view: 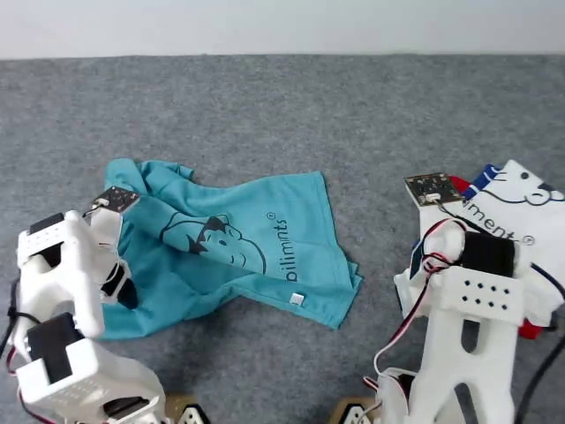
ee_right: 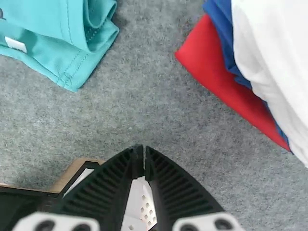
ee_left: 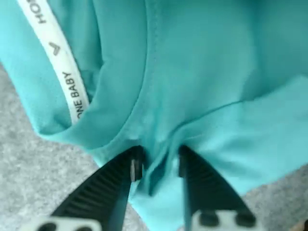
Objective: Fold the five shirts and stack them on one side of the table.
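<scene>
Two tabletop robot arms in white printed plastic, the left arm (view: 66,291) and the right arm (view: 468,327), carry boxy black motors (view: 487,254) at their joints. A looped bundle of red, white and black cables (view: 430,252) runs along the right arm, whose flat plate (view: 508,296) is dotted with rows of small round holes (view: 477,287). Each wrist bears a small dark circuit board (view: 433,186). The left gripper (ee_left: 158,161) and right gripper (ee_right: 144,150) have black, tapering fingers (ee_right: 175,185) with ribbed faces, set in white mounts (ee_right: 197,222) with dark screw holes (ee_right: 215,224).
</scene>
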Robot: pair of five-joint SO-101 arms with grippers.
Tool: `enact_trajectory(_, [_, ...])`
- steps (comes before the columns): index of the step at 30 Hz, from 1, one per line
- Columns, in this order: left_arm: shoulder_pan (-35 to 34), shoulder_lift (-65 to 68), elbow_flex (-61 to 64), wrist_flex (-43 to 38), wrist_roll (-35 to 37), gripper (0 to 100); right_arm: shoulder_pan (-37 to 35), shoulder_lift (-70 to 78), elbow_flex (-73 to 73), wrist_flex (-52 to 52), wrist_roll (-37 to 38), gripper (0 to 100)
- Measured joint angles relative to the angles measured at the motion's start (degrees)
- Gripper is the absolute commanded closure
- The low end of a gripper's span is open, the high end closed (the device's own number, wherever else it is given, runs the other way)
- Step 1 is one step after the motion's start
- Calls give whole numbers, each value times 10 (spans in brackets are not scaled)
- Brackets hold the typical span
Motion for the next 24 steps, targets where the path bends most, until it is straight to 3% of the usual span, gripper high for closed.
enact_trajectory(5, [0, 0, -4, 12, -1, 986, 0, 0, 0, 0, 0, 987])
enact_trajectory(17, [0, -39, -97, 145, -2, 985, -5, 0, 0, -32, -1, 987])
enact_trajectory(24, [0, -121, -97, 166, -2, 949, -69, 0, 0, -37, -1, 987])
